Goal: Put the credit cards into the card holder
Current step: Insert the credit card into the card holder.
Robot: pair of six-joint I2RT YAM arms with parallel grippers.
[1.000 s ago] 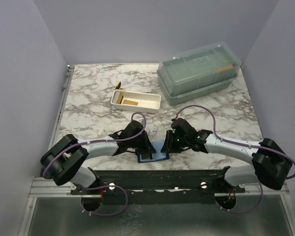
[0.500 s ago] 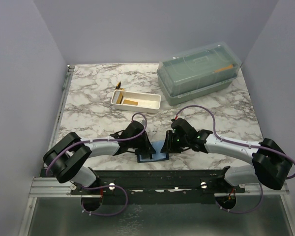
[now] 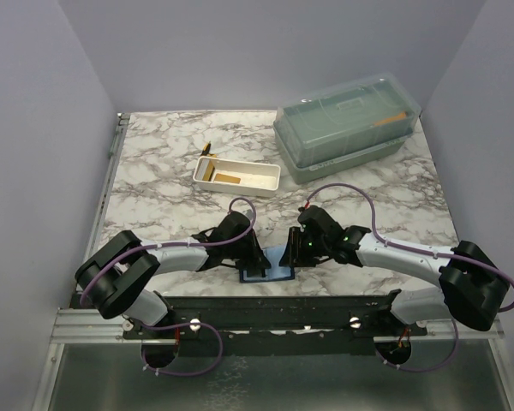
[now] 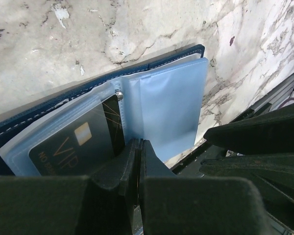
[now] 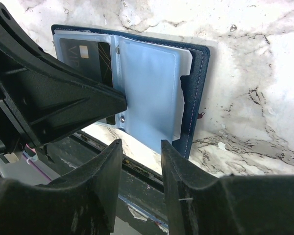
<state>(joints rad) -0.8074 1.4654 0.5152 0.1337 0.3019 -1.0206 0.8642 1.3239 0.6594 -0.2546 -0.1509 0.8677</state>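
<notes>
Marble table (image 3: 154, 171). A green lidded box (image 3: 343, 124) sits far right, with a white tray (image 3: 257, 175) to its left. The navy card holder (image 5: 152, 83) lies open at the near edge, between my arms. My left gripper (image 4: 138, 147) is pressed together at its spine. My right gripper (image 5: 141, 147) has its fingers apart, empty, just beside the holder. A dark card (image 4: 73, 142) fills the left pocket, and an orange card (image 3: 229, 178) lies in the tray.

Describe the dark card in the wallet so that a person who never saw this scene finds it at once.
At the middle of the marble table's near edge lies the open navy card holder. The dark card sits in one of its clear pockets, next to the spine. It alone is black with VIP lettering and a pale chip; the card in the white tray is orange-tan.
</notes>
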